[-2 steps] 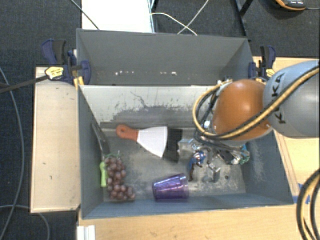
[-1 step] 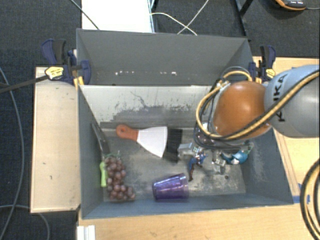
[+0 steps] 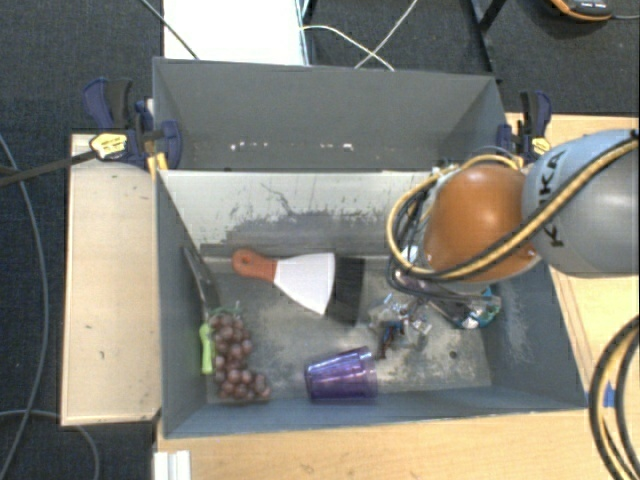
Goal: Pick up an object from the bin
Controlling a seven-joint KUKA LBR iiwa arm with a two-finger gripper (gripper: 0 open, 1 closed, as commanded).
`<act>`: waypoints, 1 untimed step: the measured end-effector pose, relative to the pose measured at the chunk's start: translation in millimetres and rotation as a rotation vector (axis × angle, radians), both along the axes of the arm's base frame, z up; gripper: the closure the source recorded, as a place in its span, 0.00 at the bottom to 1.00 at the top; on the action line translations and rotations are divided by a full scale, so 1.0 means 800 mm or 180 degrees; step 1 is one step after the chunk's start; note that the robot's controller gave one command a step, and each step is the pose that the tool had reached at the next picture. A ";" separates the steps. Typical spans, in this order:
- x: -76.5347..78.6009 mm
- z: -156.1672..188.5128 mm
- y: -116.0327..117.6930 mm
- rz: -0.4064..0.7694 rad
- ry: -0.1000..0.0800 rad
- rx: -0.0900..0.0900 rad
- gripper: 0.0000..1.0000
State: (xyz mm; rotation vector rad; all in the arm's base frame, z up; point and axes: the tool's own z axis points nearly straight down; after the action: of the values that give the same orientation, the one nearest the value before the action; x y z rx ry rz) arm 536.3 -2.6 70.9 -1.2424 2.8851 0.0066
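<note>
**Operator:** The claw (image 3: 402, 330), where was it at that moment?

**Observer:** Your claw was low in the right part of the bin (image 3: 320, 118), close over the grey floor. It hung under the round orange cover (image 3: 475, 223) of the wrist. The arm (image 3: 595, 203) came in from the right, and yellow and black cables (image 3: 402, 223) made a loop around the cover.

**Operator:** Was it wide or narrow? Did it hold something?

**Observer:** I could not tell you how wide it stood, because the cover and the cables hid much of it. I saw nothing held in it.

**Operator:** Which thing was it over?

**Observer:** Over none exactly. Your claw was above a bare place of the floor, between two things. The purple cup (image 3: 340, 378) lay on its side near the front wall, just to the lower left of the claw and apart from it. The brush (image 3: 305, 278), with its orange handle, white body and black bristles, lay flat to the left, and the bristles were on the side towards the claw.

**Operator:** And the other things?

**Observer:** You had a bunch of dark purple grapes (image 3: 238, 358) with a green stem in the front left corner, well apart from the claw. A dark bar (image 3: 200, 278) leaned along the left wall above them.
</note>
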 end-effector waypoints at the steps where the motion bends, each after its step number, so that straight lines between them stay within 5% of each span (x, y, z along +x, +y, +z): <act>1: 0.000 0.000 0.000 -0.0003 0.0000 0.0001 1.00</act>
State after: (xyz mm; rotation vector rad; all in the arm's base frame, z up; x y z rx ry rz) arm 536.3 -2.6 70.9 -1.2412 2.8856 0.0069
